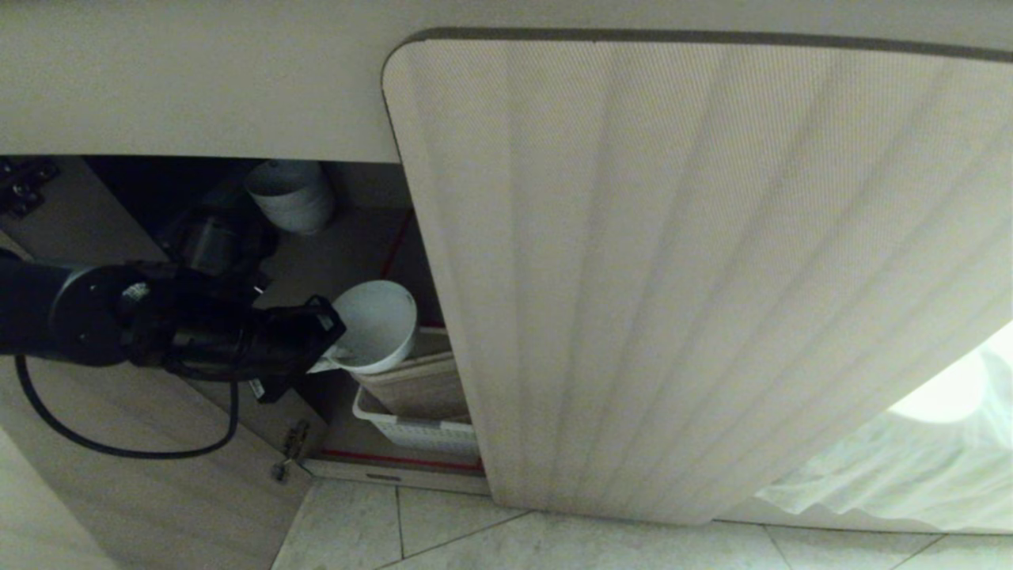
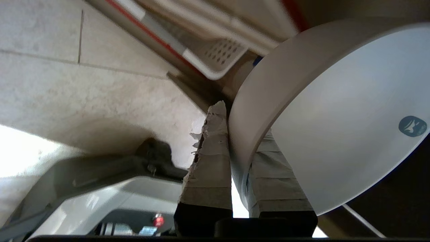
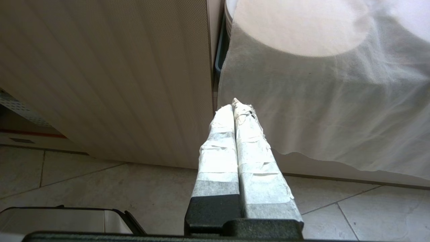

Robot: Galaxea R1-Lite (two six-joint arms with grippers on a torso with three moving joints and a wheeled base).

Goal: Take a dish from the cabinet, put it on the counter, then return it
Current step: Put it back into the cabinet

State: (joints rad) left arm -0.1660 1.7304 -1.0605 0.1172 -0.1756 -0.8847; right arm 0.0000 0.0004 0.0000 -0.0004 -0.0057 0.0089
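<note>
Open fluted cabinet over tiled floor: left end effector clamped on the white bowl's rim. Likely withdrawal step; next, raise it clear to the desk.

— Where's the left arm?
— It reaches in from the left of the head view, black forearm roughly level, a cable looping beneath it. The left gripper points toward the open cabinet, just in front of its opening.
— Holding anything?
— Yes. Its taped fingers pinch the rim of the dish, one finger inside the wall, one outside, the dish tilted on its side.
— And the right arm?
— Parked low. The right gripper points at the cabinet door's edge, its taped fingers pressed together, gripping nothing
</note>
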